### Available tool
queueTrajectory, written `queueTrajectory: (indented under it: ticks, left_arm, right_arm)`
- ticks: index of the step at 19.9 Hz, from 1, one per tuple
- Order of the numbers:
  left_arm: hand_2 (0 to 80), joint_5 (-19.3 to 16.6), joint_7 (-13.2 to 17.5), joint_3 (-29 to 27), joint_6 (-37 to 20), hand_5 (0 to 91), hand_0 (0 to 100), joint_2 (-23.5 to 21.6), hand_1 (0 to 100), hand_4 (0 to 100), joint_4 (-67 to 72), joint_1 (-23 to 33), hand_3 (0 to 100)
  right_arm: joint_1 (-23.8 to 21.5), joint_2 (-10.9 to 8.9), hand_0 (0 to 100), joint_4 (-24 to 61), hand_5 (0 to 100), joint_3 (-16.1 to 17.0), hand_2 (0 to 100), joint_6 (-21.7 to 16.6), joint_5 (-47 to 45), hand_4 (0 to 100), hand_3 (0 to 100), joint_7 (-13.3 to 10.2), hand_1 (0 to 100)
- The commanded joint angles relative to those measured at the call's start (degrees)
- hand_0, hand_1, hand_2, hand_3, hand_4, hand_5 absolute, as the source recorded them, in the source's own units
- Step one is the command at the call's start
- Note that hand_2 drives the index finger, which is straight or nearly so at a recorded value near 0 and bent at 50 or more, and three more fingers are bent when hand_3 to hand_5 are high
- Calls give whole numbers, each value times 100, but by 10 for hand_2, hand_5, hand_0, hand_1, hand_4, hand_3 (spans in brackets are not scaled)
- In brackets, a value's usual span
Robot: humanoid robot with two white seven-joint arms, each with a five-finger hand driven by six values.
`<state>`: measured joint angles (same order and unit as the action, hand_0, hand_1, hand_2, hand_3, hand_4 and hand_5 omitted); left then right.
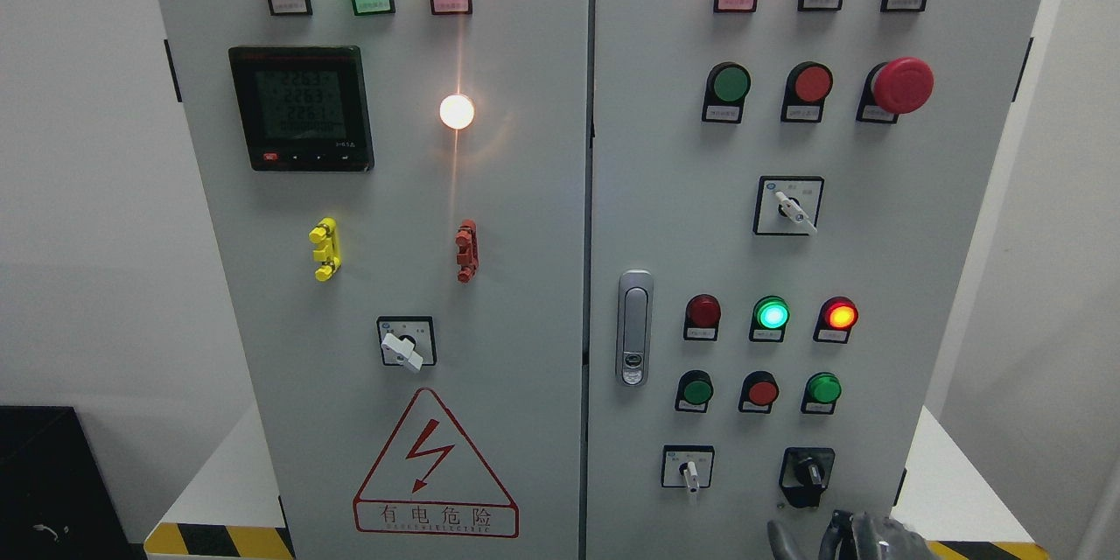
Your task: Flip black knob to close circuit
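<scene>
The black knob (807, 476) sits on the lower right of the grey cabinet's right door (875, 280), its handle pointing roughly downward. Just below it, at the bottom edge of the head view, my right hand (844, 535) rises into the picture with dark fingertips (781, 536) a short way under the knob, not touching it. Only the tips of the hand show, so I cannot tell how its fingers are set. My left hand is out of view.
White selector switches (689, 472) (794, 212) (404, 350) sit on both doors, among lit indicator lamps (772, 314) and push buttons (761, 391). A red emergency mushroom button (903, 85) and a door latch (634, 328) are on the right door. Yellow-black hazard tape (219, 541) marks the base.
</scene>
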<state>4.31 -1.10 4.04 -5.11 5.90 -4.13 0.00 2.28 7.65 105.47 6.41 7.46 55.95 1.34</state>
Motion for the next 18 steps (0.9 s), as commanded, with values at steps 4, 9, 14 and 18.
queueTrajectory:
  ticks: [4, 9, 14, 18]
  left_arm:
    - [0, -1, -5, 0, 1, 0, 120, -1, 556, 0, 0, 35, 0]
    - [0, -1, -5, 0, 1, 0, 120, 8, 556, 0, 0, 35, 0]
    - [0, -1, -5, 0, 1, 0, 120, -1, 556, 0, 0, 35, 0]
    - [0, -1, -5, 0, 1, 0, 120, -1, 556, 0, 0, 35, 0]
  right_arm:
    - [-1009, -26, 0, 747, 650, -211, 556, -8, -2367, 727, 786, -512, 2]
    - [-1467, -61, 0, 1020, 531, -202, 435, 1, -4071, 579, 592, -512, 16]
    - [-1704, -70, 0, 1178, 279, -246, 200, -314, -4839, 327, 339, -459, 0]
    - [-1924, -70, 0, 1362, 133, -246, 89, -377, -5637, 200, 218, -415, 0]
